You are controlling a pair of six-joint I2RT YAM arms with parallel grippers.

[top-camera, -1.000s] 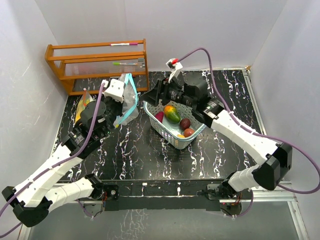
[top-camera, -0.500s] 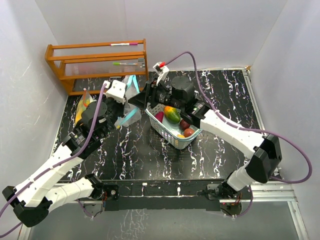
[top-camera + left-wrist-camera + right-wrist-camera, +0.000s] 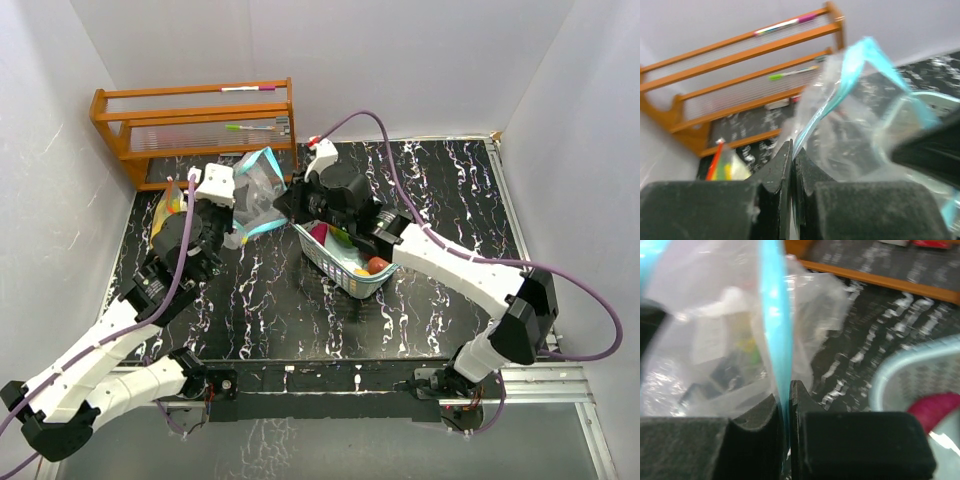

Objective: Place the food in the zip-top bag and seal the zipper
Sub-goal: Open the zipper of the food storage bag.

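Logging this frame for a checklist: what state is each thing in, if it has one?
zip-top bag: held up by its rim, mouth open, no food seen inside.
left gripper: jaws shut on the bag's rim.
right gripper: jaws shut on the blue zipper strip.
food: in the basket, not yet bagged.
basket: upright on the table.
wooden rack: upright, pens on its shelves.

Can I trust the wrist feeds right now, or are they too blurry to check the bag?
Top external: sharp, evenly lit, zip-top bag clear. Left wrist: bag's blue zipper strip smeared, wooden rack behind soft. Right wrist: bag film blurred with glare, basket rim out of focus.
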